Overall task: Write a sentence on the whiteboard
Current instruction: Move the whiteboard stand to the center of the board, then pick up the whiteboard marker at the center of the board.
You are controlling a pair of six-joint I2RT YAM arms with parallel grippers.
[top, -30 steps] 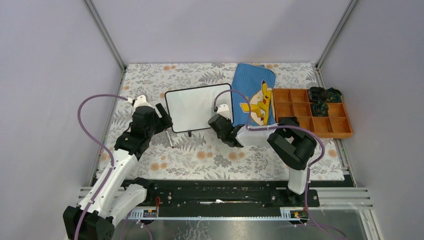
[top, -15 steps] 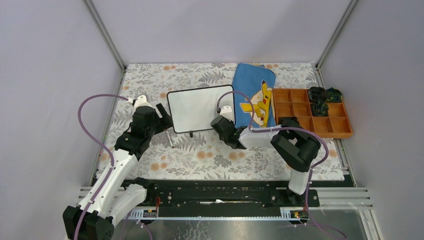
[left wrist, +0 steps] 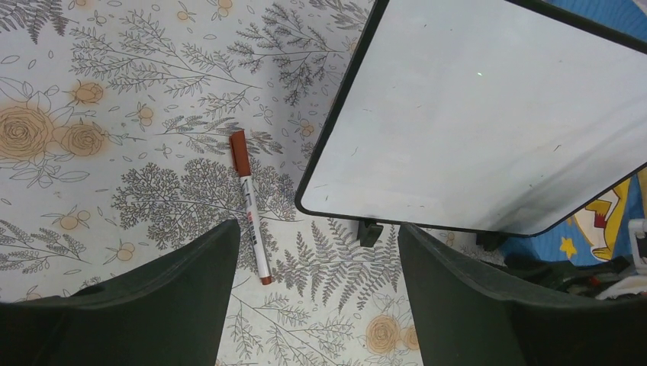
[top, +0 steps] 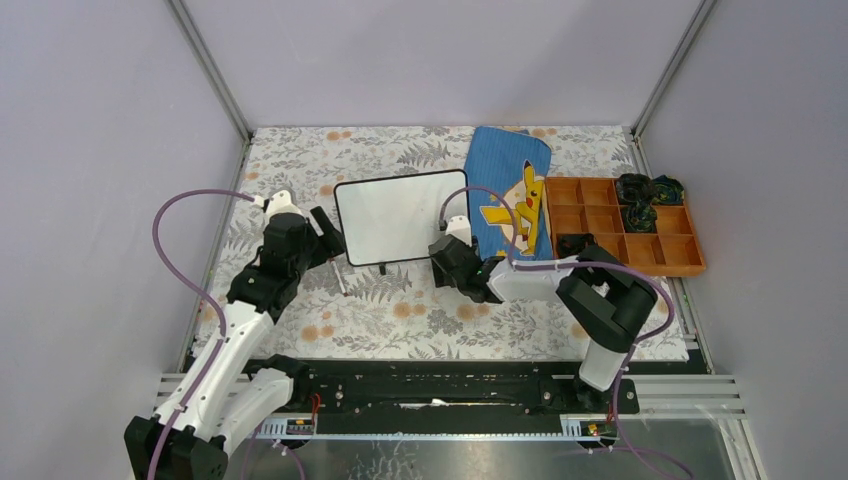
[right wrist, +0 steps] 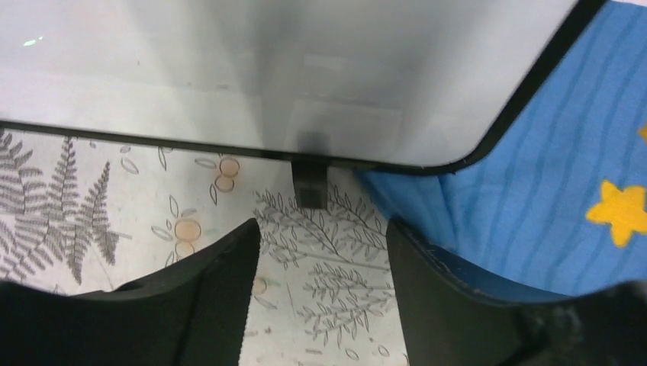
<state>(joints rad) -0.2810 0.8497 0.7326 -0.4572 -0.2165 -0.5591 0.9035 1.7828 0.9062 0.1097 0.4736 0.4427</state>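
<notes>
My left gripper hangs open above the brown-capped marker — my right gripper, fingers apart and empty, faces the whiteboard — its lower edge.

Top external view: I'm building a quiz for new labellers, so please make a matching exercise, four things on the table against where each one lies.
Things:
1. whiteboard
2. marker
3. blue pouch
4. orange tray

Places:
A. farthest right of the four
B. between the whiteboard and the tray
C. lying flat by the whiteboard's near left corner
D. mid-table, left of the pouch

Pairs: 1-D, 2-C, 3-B, 4-A
</notes>
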